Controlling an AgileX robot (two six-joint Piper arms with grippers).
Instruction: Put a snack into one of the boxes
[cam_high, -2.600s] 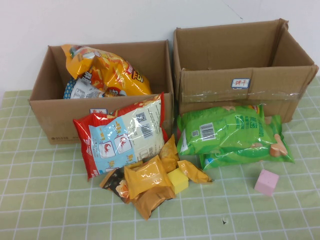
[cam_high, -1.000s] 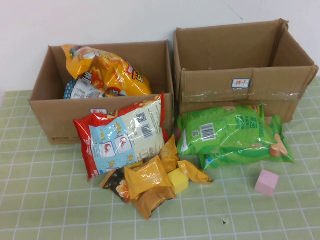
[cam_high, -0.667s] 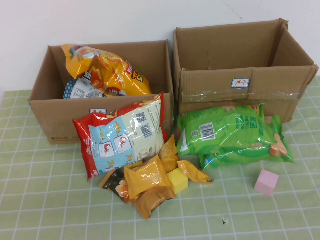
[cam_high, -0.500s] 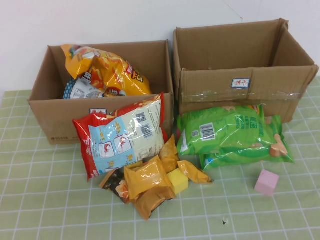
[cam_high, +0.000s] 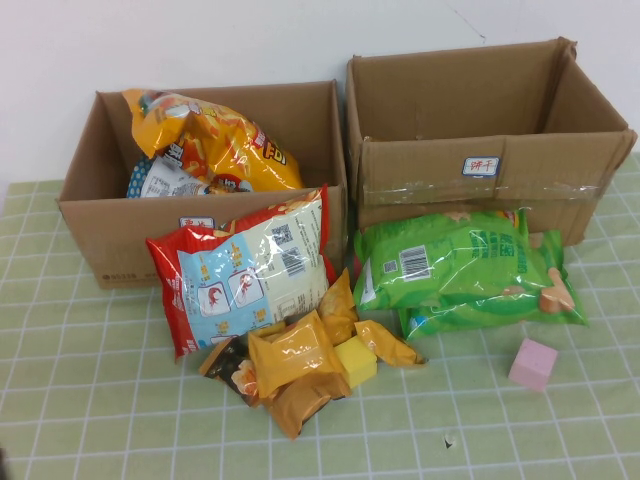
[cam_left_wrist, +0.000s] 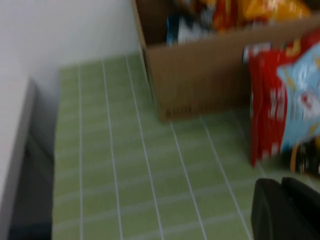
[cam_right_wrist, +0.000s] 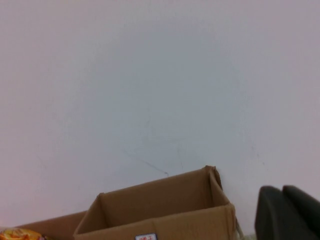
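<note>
green checked table (cam_high: 90, 380) carries boxes (cam_high: 200, 190), snacks (cam_high: 250, 270), cubes (cam_high: 533, 364).

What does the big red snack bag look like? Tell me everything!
The red snack bag is a big, puffy, shiny plastic pack with red edges and a pale blue and white panel carrying small pictures and a barcode. It is sealed and leans tilted against the front of the left box, its lower end on the green checked tablecloth. The small orange packets press against its lower edge. Neither the left gripper nor the right gripper touches it.

High view down, wrists share left box (cam_high: 105, 235)
</note>
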